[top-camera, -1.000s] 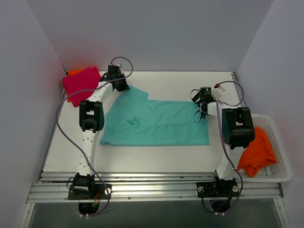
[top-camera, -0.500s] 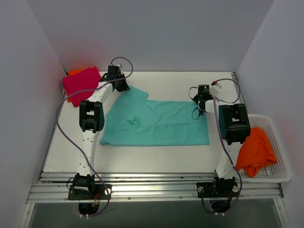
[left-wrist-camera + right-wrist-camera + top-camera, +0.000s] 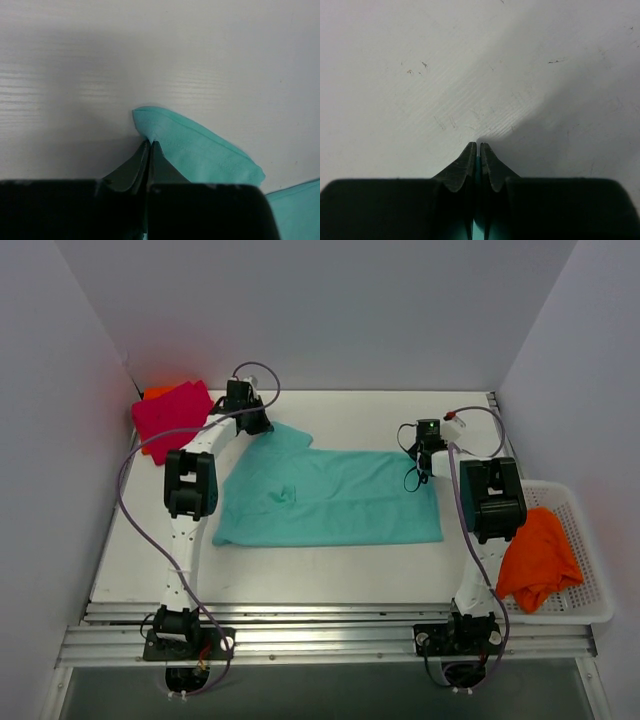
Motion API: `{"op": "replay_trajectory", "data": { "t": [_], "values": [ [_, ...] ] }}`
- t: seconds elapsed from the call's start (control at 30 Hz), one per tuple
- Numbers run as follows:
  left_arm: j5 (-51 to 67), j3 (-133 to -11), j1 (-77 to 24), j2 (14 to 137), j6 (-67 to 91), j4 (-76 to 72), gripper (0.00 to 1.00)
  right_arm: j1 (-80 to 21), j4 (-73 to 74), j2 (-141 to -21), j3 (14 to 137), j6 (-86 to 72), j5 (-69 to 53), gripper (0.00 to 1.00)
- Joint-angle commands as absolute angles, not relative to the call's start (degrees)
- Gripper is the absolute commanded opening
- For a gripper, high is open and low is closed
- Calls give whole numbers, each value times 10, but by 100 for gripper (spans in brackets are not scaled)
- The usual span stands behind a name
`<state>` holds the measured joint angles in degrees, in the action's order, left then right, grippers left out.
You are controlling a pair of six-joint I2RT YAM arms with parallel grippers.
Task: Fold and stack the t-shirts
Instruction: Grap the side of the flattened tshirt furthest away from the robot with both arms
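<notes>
White tabletop (image 3: 350,575), pale grey walls: teal soft short-sleeved cloth t-shirt (image 3: 330,508) spread flat at centre, pinched at its two far corners.

Left gripper (image 3: 150,145): fingers closed on a thin fold of teal hem, far left corner. Right gripper (image 3: 478,146): fingers nearly together, a sliver of teal between them, far right corner. Folded magenta-pink shirt (image 3: 172,412) at the table's far left; crumpled bright orange shirt (image 3: 540,558) in white plastic basket (image 3: 592,612), right. Risks, as judged: both holds are shallow, at the very edge, so cloth may slip out on lifting; unequal arm travel would skew the fold; the small pucker (image 3: 287,494) mid-shirt could be pressed in as a crease.
</notes>
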<state>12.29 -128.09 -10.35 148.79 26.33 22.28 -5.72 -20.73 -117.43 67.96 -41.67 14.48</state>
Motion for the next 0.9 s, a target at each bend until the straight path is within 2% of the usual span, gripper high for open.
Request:
{"op": "replay_trajectory", "data": {
  "t": [0.0,0.33,0.87],
  "values": [
    [110,-1209,-105,1446,245,228,2,-60,-173,-1169,702,-409,143,0],
    [123,-1146,-105,1344,229,182,2,-59,-127,-1173,772,-387,138,0],
    [111,-1037,-118,1211,206,175,2,-60,-118,-1134,756,-380,121,0]
  ]
}}
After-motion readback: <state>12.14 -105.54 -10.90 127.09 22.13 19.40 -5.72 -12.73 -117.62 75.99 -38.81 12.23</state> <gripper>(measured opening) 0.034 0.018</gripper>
